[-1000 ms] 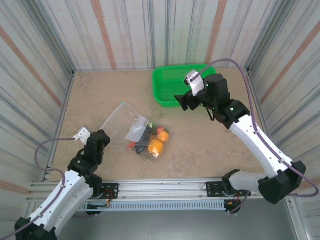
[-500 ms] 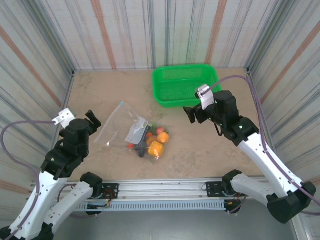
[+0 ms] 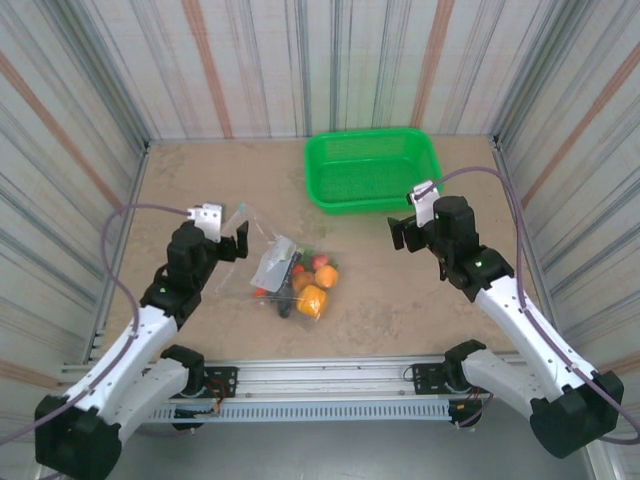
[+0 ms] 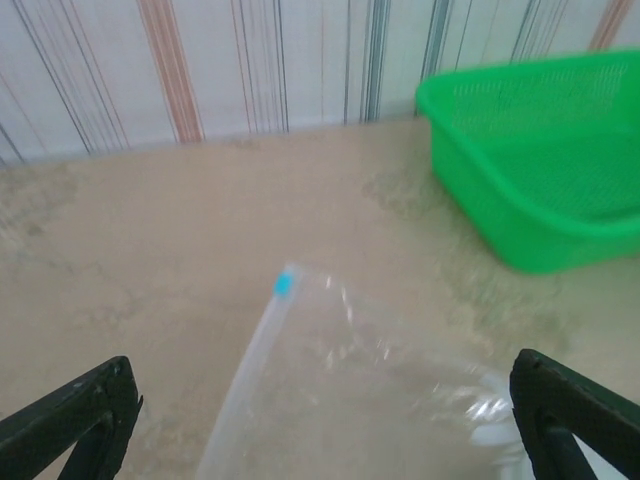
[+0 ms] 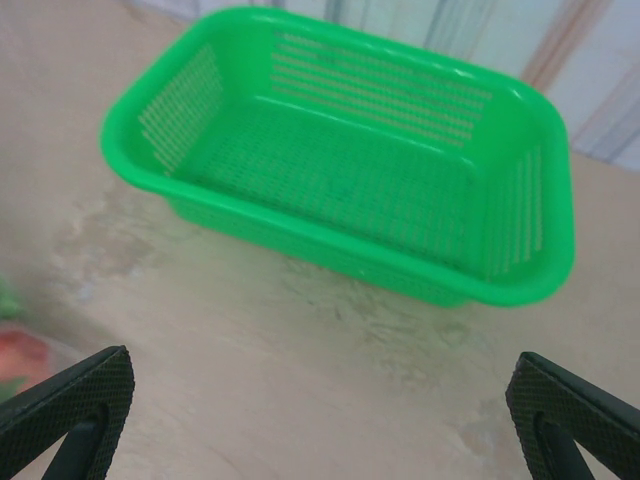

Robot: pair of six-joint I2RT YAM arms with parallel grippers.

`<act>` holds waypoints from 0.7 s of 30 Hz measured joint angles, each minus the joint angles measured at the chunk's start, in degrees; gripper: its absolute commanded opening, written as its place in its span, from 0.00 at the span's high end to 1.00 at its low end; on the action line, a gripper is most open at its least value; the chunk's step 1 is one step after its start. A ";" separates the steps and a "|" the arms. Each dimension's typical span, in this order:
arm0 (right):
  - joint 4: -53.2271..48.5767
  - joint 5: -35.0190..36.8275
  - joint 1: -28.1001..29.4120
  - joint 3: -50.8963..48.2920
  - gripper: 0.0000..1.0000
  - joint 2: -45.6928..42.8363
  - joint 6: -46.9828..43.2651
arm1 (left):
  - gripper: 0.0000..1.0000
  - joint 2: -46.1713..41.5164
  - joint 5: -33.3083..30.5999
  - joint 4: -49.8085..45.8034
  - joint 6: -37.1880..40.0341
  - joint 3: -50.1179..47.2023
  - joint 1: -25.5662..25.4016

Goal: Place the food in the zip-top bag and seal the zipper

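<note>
The clear zip-top bag [image 3: 262,255] lies flat in the middle of the table. Its pale zipper [image 4: 252,368] runs along the left edge and ends in a blue tab [image 4: 284,284]. The food [image 3: 311,285] is bunched at the bag's near right end, with the orange pepper, a small orange and a red apple showing. I cannot tell whether every piece is inside the plastic. My left gripper [image 3: 236,243] is open just left of the bag, its fingers [image 4: 70,425] spread wide above the zipper side. To the right of the food, in front of the basket, my right gripper [image 3: 400,232] is open and holds nothing.
An empty green mesh basket [image 3: 371,170] stands at the back right, close to the right gripper, and the right wrist view looks into the basket [image 5: 350,170]. Striped walls close in the table on three sides. Bare tabletop lies between the food and the right arm.
The left arm has swung up and right from the near left corner to the bag, its jaws widening. The right gripper has drawn back from the basket, moving right and nearer.
</note>
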 measured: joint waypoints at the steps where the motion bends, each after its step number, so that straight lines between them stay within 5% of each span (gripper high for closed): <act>1: 0.96 0.55 -0.79 -1.16 0.01 0.02 0.00 | 0.01 1.22 1.62 2.14 1.62 -2.27 1.20; 10: 20.39 2.16 -14.25 -18.84 0.01 0.90 2.82 | 0.01 17.90 7.74 21.09 5.07 -6.99 12.70; 21: 39.67 2.03 -22.27 -26.93 0.01 16.96 10.40 | 0.01 28.33 10.32 30.62 5.75 -6.51 18.97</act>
